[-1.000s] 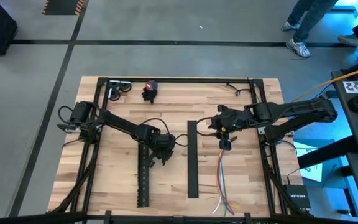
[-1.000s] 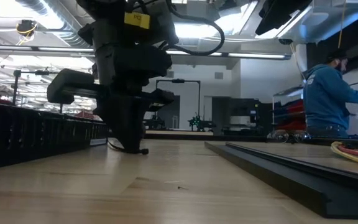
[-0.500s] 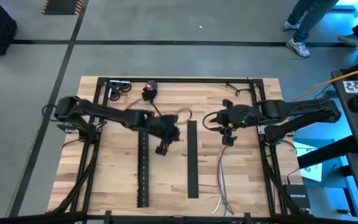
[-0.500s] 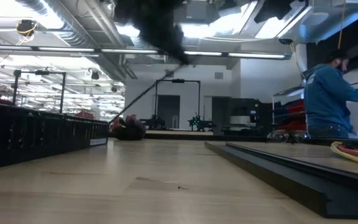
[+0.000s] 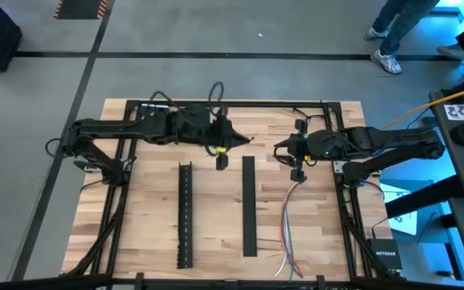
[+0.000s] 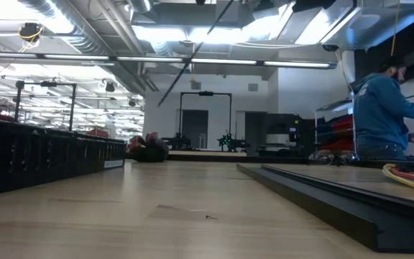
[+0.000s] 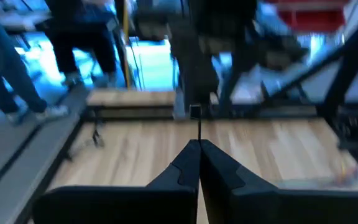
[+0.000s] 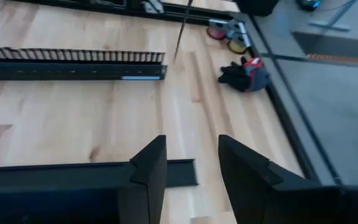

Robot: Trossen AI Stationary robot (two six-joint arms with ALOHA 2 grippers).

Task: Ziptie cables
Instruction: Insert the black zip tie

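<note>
Cables [image 5: 288, 234] lie at the near right of the table [image 5: 151, 242], a loose red, white, blue and grey bundle running from the near edge up toward the right gripper [image 5: 299, 173]. That gripper hovers just past the bundle's far end, beside the top of the flat black strip [image 5: 249, 205], its fingers [image 8: 149, 165] spread apart with nothing between them. Left of the strip lies the slotted channel [image 5: 185, 213]. Farther back, the left gripper [image 5: 221, 159] hangs above the table's middle, fingers [image 7: 182, 171] pressed together on a ziptie [image 7: 199, 129] that sticks straight out from the tips, well apart from the cables. Red-and-black object [image 8: 244, 74] rests by the far edge.
</note>
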